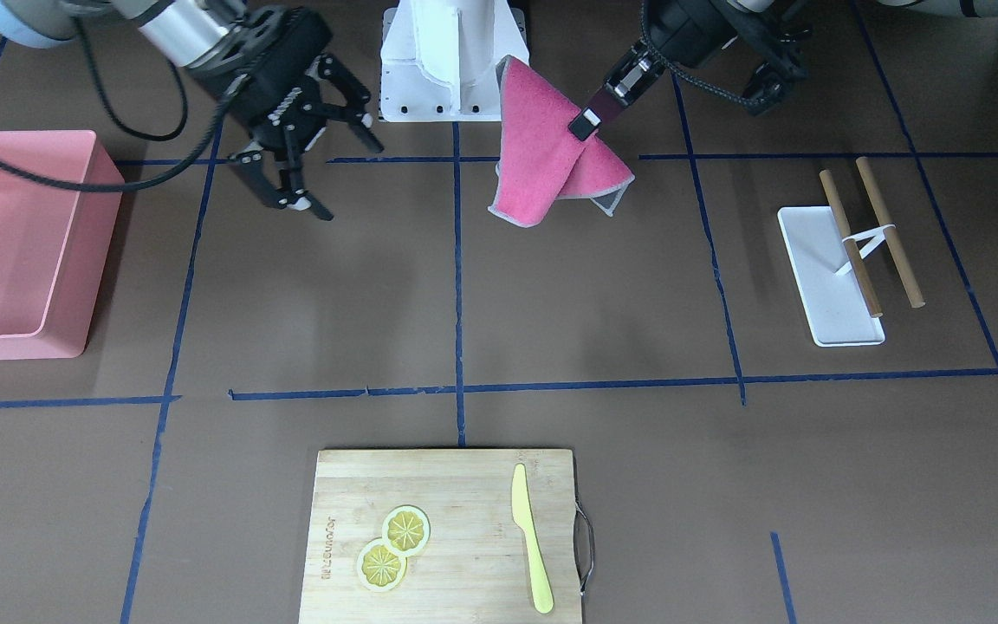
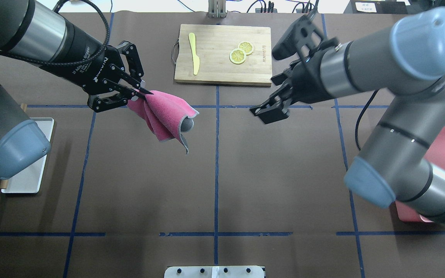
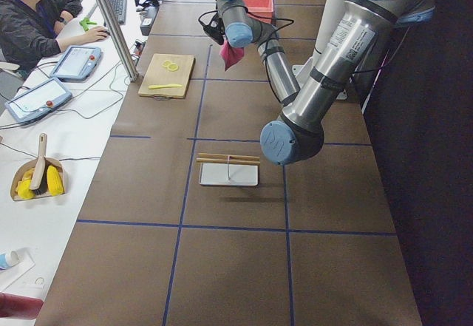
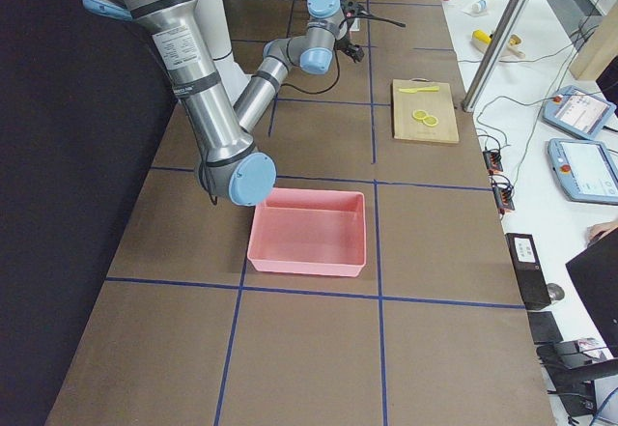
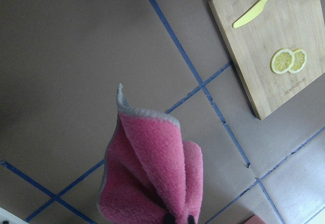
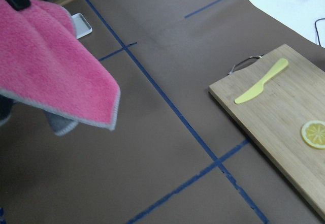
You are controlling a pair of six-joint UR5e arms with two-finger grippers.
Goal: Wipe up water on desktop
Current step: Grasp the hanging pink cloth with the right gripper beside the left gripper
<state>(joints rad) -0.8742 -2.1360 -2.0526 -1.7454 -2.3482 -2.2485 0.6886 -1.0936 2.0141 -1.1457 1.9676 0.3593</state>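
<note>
The desktop is flat, matte brown, gridded by thin dark-blue tape lines.

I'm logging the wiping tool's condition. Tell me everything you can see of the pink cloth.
The pink cloth looks fleecy, with a grey backing and grey edging. It hangs in loose folds, pinched at its top by the left gripper, clear of the desktop. Nothing else touches it.
</note>
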